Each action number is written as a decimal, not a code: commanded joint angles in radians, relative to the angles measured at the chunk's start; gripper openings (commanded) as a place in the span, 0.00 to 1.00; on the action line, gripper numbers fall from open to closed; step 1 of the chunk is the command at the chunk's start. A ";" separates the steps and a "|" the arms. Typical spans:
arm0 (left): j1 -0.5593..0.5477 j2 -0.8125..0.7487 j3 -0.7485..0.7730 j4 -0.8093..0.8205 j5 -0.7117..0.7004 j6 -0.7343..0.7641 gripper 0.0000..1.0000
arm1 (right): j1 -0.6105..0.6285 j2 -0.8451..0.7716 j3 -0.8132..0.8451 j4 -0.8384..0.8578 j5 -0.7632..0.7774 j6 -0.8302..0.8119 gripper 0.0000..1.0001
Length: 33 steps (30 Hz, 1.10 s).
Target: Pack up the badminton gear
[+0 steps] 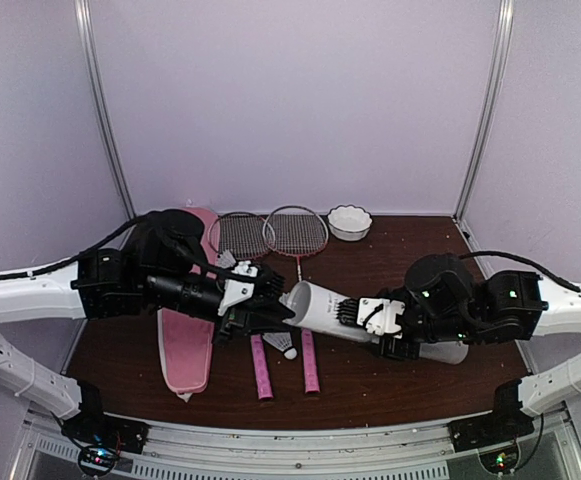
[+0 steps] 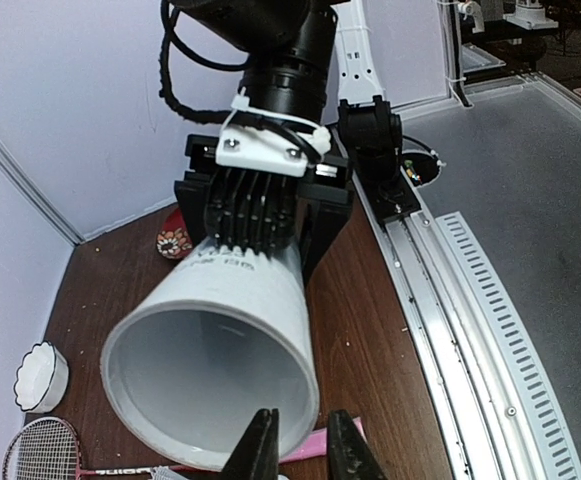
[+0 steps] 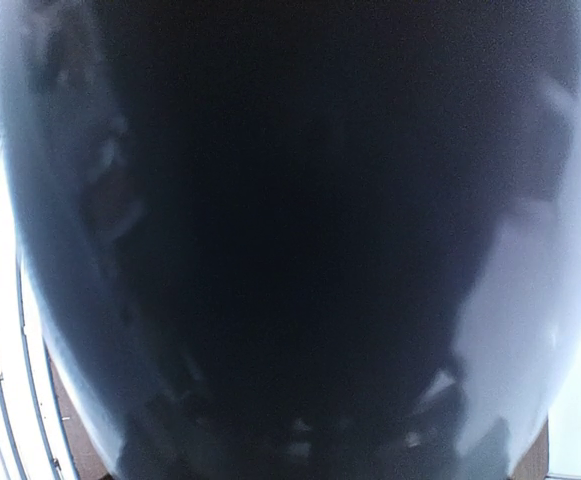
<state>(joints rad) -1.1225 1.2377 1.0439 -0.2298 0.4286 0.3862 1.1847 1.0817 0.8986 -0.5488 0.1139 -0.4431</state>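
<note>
I'm seeing pink cover [image 1: 185,345] lying near-left under my left arm | right gripper [image 1: 355,315] clamping white tube [image 1: 320,308] crosswise, tube blocking its camera | left gripper [image 2: 300,447] hovering at tube mouth, fingers nearly together, can't tell if holding anything | rackets [image 1: 295,232], bowl [image 1: 350,222] sitting far | shuttlecock [image 1: 282,343] lying beneath tube

Tube [image 1: 322,308]: above the table [image 1: 410,250] centre, crosswise.
Shuttlecock [image 1: 282,343]: below tube, between racket handles.
Rackets [image 1: 295,232]: heads at back, side by side.
Bowl [image 1: 350,222]: right of heads.
Racket cover [image 1: 185,345]: left of handles.
</note>
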 commanded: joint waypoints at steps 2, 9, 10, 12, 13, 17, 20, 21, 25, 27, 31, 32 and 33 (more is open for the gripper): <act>-0.008 0.017 0.036 -0.003 -0.005 0.023 0.19 | 0.008 -0.011 0.014 0.038 0.025 -0.008 0.45; -0.009 0.026 0.041 -0.007 0.001 0.022 0.08 | 0.009 -0.013 0.002 0.044 0.029 -0.011 0.44; -0.010 0.024 0.040 -0.006 -0.001 0.020 0.06 | 0.008 -0.014 0.000 0.044 0.028 -0.011 0.44; -0.010 0.018 0.034 -0.004 0.000 0.019 0.02 | 0.007 -0.014 -0.006 0.047 0.031 -0.010 0.43; -0.010 0.013 0.029 -0.002 0.001 0.018 0.00 | 0.008 -0.014 -0.011 0.048 0.032 -0.012 0.43; -0.010 -0.023 0.001 0.003 -0.021 0.006 0.00 | 0.007 -0.016 -0.037 0.066 0.059 -0.001 0.38; -0.010 -0.068 -0.027 0.007 -0.057 -0.021 0.00 | 0.008 -0.023 -0.061 0.079 0.076 0.023 0.35; -0.010 -0.082 -0.039 0.012 -0.066 -0.030 0.00 | 0.007 -0.026 -0.067 0.082 0.080 0.030 0.35; -0.010 -0.159 -0.114 0.064 -0.117 -0.080 0.00 | 0.006 -0.023 -0.085 0.081 0.098 0.057 0.33; -0.009 -0.188 -0.132 0.076 -0.142 -0.099 0.00 | 0.007 -0.020 -0.091 0.083 0.107 0.069 0.32; -0.010 -0.216 -0.128 0.073 -0.189 -0.125 0.00 | 0.005 -0.006 -0.083 0.091 0.113 0.078 0.30; -0.010 -0.223 -0.129 0.077 -0.205 -0.137 0.00 | 0.005 -0.001 -0.079 0.091 0.117 0.078 0.30; -0.010 -0.231 -0.133 0.089 -0.242 -0.169 0.00 | 0.004 0.004 -0.073 0.088 0.121 0.078 0.30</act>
<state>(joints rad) -1.1378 1.0286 0.9199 -0.1913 0.2863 0.3035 1.1934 1.0790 0.8104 -0.4732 0.1852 -0.3866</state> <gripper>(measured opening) 0.008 0.638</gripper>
